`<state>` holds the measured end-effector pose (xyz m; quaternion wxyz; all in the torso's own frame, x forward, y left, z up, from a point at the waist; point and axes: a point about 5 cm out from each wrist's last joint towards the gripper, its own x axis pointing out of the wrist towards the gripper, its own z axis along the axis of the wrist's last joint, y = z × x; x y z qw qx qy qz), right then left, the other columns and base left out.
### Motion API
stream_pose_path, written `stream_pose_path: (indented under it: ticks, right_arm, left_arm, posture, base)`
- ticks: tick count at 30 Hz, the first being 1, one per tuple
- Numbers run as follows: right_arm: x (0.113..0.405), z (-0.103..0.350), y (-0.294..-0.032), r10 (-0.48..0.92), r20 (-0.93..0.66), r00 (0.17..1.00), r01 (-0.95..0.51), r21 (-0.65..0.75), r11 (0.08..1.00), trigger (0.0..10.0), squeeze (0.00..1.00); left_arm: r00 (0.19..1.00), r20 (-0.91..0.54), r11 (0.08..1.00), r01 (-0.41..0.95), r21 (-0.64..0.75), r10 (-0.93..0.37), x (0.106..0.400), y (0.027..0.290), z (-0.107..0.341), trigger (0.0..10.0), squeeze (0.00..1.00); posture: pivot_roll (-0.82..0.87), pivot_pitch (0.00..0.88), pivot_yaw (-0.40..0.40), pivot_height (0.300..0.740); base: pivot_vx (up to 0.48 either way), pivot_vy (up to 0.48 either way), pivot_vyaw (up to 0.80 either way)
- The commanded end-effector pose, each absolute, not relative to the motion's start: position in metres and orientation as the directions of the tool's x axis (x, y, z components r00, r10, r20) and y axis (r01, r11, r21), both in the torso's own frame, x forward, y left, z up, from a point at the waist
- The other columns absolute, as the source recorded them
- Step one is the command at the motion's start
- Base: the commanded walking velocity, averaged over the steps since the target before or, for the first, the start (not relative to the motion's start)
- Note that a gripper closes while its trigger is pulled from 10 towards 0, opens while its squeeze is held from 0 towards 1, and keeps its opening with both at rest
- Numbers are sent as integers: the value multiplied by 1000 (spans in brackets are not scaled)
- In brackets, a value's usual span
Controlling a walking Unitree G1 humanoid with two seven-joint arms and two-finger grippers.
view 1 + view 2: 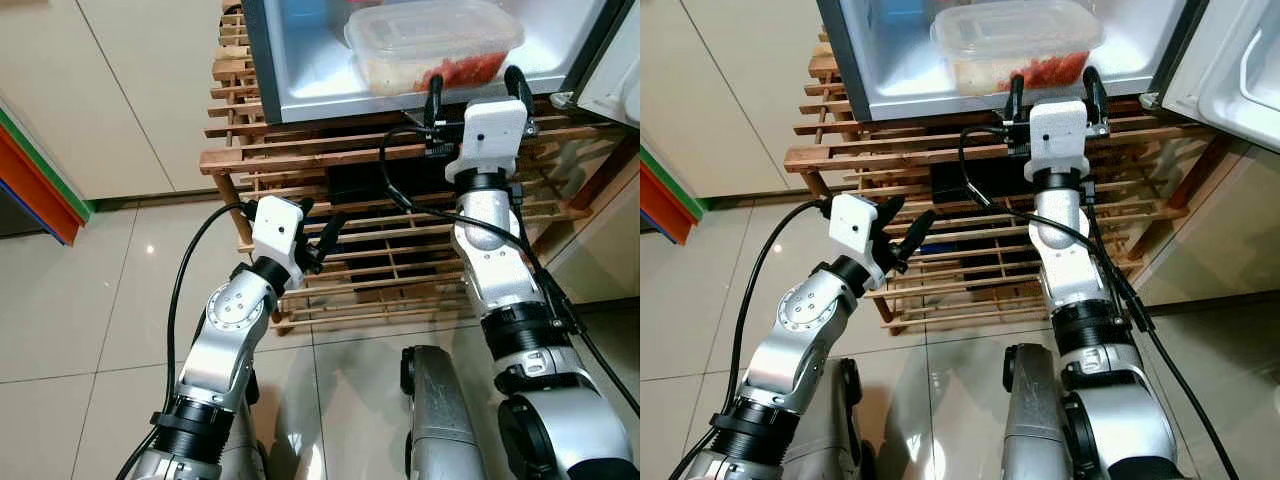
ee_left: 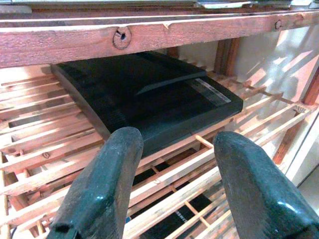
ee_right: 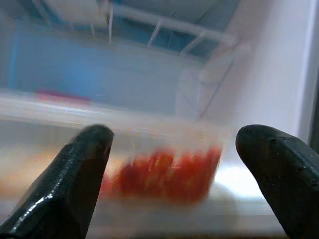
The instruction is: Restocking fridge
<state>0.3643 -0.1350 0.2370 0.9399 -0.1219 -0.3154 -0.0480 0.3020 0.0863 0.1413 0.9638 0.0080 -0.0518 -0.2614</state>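
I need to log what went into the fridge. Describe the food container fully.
The container is a clear, rectangular plastic tub with rounded corners and a translucent lid shut on top. Inside, pale food lies toward one end and red food toward the other. It sits flat on the white floor of the open fridge, near the front edge. The right gripper is just before it, fingers open and apart from its wall; nothing else touches it.

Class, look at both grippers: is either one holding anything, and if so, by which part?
Nothing is held. The right gripper is open just in front of the clear food container in the fridge, not touching it. The left gripper is open by the wooden rack.
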Motion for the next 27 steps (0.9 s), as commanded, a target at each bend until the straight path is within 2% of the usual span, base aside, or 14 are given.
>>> stream_pose_path:
  ticks: [1,6,14,20,23,24,25,27]
  right_arm:
    - [368,244,-128,12,624,781,150,-206,967,10000,0]
    - [380,223,-135,-47,493,869,137,-147,980,10000,0]
    - [378,214,-139,-34,469,883,117,-149,982,10000,0]
    - [365,212,-142,-45,471,881,97,-86,992,10000,0]
    - [341,218,-146,-82,502,861,125,-53,991,10000,0]
    - [341,218,-146,-82,502,861,125,-53,991,10000,0]
    - [320,217,-148,-83,518,852,135,-62,989,10000,0]
    - [303,213,-149,-79,512,856,139,-81,987,10000,0]
  left_arm:
    - [859,92,864,499,64,-503,303,87,144,10000,0]
    - [859,81,863,500,75,-505,303,84,143,10000,0]
    - [858,74,861,503,77,-508,304,83,143,10000,0]
    - [858,68,860,504,78,-509,303,82,142,10000,0]
    - [858,84,862,499,88,-506,302,84,146,10000,0]
    - [858,84,862,499,88,-506,302,84,146,10000,0]
    - [857,102,862,497,94,-505,300,85,151,10000,0]
    - [857,115,864,493,100,-502,299,87,153,10000,0]
  posture:
    - [-111,123,52,536]
    - [-101,122,51,536]
    - [-105,121,47,536]
    - [-117,119,35,536]
    - [-131,108,21,536]
    - [-131,108,21,536]
    - [-135,103,18,536]
    - [-140,97,19,536]
  base:
    - [0,0,0]
    - [0,0,0]
    - [0,0,0]
    - [0,0,0]
    - [0,0,0]
    - [0,0,0]
    - [0,0,0]
    - [0,0,0]
